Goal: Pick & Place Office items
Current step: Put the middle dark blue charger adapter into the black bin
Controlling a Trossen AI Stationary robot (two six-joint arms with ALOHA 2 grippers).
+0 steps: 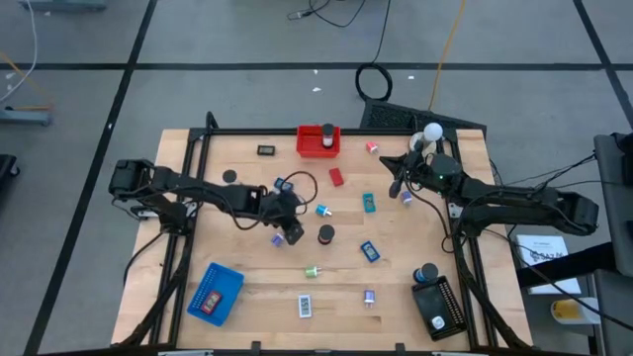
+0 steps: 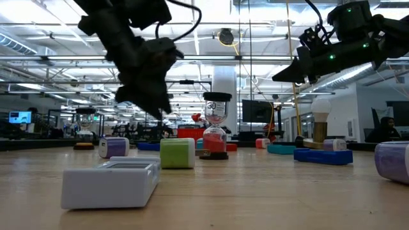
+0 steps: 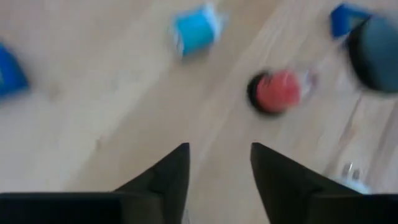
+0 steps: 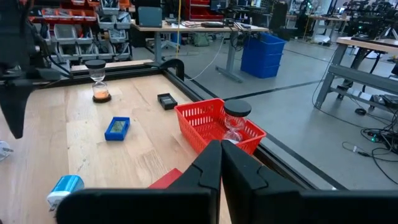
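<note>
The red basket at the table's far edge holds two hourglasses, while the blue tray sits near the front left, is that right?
Not quite: the red basket holds one hourglass, as the right wrist view shows. Other hourglasses stand on the table. The blue tray does sit front left.

Desk (image 1: pixel 247 316) w/ red tray (image 1: pixel 318 141) at far edge; blue tray (image 1: pixel 216 293) near-left of it, black tray (image 1: pixel 438 308) near-right; white ball (image 1: pixel 432 131) right of it.
</note>
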